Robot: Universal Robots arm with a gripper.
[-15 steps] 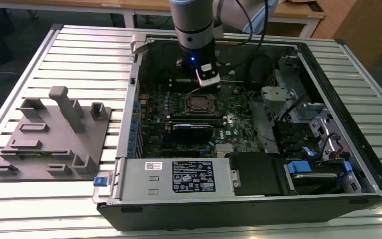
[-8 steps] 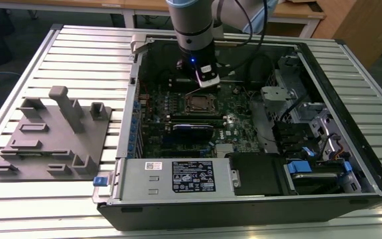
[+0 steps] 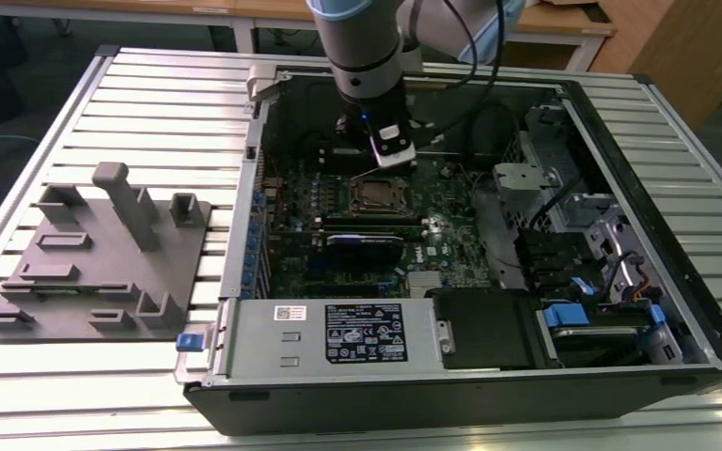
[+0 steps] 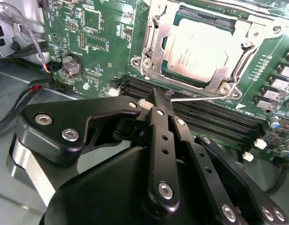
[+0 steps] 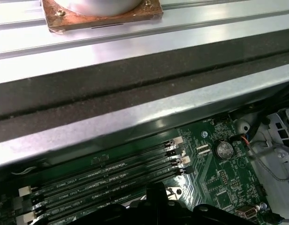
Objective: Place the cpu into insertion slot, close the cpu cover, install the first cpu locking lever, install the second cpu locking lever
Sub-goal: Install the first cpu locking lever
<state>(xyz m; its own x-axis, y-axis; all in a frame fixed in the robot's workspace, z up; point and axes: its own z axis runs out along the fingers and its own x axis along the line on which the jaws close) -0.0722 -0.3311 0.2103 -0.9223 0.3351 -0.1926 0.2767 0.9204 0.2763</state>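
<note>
Green board: the motherboard (image 4: 107, 61) lies inside the open computer case (image 3: 662, 310), which rests on a slatted metal table (image 3: 148, 103)
Chip: the cpu (image 4: 191, 49) sits in the insertion slot (image 4: 153, 28), its dull silver-grey top facing up
Cover: the cpu cover (image 4: 215, 79) lies flat over the chip, and its square window frames the metal top
Lever: a thin silver locking lever (image 4: 205, 100) runs along the side of the socket nearest the memory slots (image 4: 215, 119), standing a little off the cover and lying above the first slot
Arm: in the exterior view it stands over the case, with its wrist above the socket area
Jaws: the gripper (image 4: 156, 96) has its black fingertips drawn together; the hooked end of the lever is just beside the tips, and whether it is pinched between them cannot be told
Board neighbours: a round coin cell (image 4: 71, 64) sits on the board, well apart from the socket
Elsewhere: a power supply box (image 3: 361, 334) with a white label fills the near edge of the case in the exterior view; a grey fixture plate (image 3: 98, 254) with upright pegs lies on the table beside the case, at the exterior view's left
</note>
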